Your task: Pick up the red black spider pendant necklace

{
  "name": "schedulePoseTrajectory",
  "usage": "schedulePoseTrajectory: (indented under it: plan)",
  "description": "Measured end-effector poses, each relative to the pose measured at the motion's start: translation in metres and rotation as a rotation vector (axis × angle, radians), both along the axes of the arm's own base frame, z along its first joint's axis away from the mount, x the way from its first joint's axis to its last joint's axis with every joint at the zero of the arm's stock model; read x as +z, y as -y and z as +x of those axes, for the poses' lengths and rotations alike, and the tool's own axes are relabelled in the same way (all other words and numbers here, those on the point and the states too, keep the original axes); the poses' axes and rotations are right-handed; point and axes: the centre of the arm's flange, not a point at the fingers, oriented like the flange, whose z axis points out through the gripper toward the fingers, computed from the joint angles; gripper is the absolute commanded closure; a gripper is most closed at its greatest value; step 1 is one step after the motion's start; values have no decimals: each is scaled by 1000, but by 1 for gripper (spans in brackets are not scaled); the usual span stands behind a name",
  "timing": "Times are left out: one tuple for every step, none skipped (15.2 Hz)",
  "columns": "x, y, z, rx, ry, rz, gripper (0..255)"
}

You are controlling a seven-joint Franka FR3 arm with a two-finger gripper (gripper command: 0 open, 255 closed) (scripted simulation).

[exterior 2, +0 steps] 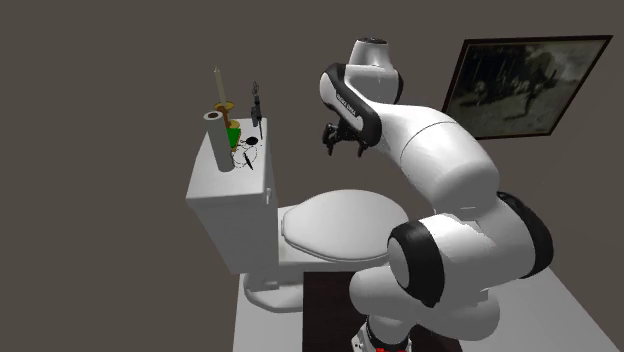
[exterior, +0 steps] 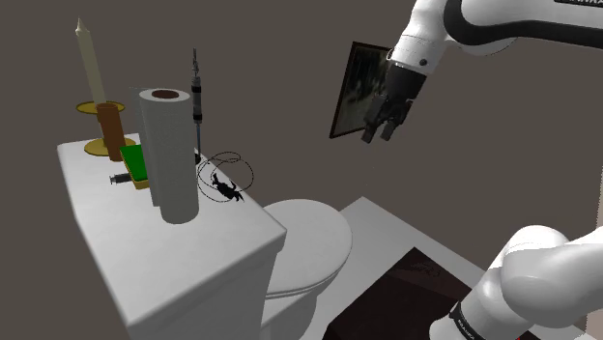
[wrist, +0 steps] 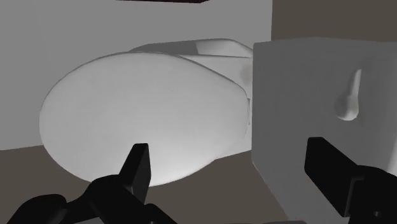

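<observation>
Spider pendant necklace [exterior: 224, 184]: black pendant, thin looped cord, on toilet tank lid [exterior: 126, 241] beside white roll [exterior: 172, 155], shoulder view's centre-left. Gripper [exterior: 380, 133]: upper right, well apart, fingers spread, empty. Status: untouched; approach, grasp and lift outstanding.

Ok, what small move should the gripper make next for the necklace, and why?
Probably travel toward the shoulder view's left, above the necklace: the open gripper hangs over the toilet lid, the necklace lies on the tank top beside the paper roll.
</observation>
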Motion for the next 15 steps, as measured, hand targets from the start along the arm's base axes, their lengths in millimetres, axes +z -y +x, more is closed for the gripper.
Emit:
schedulePoseTrajectory:
  plan:
    - [0,-15,7,14,-2,4,0]
    - [-1,-26,13,28,-5,7,0]
    - [-2,-37,19,42,-8,10,0]
    - [-3,-47,24,56,-11,13,0]
    - [-3,-60,31,70,-13,17,0]
    - [-5,-72,37,84,-16,20,0]
    - [-5,-85,41,97,-19,24,0]
    - [-4,-96,45,112,-21,27,0]
    - [-5,-107,51,125,-23,30,0]
    - [-5,-119,55,139,-26,34,0]
    - [-6,-133,60,153,-29,37,0]
    - [-8,-146,65,168,-31,41,0]
    - [-8,-157,67,182,-34,44,0]
    - [-8,-169,73,196,-36,47,0]
    - [-7,-179,77,210,-39,50,0]
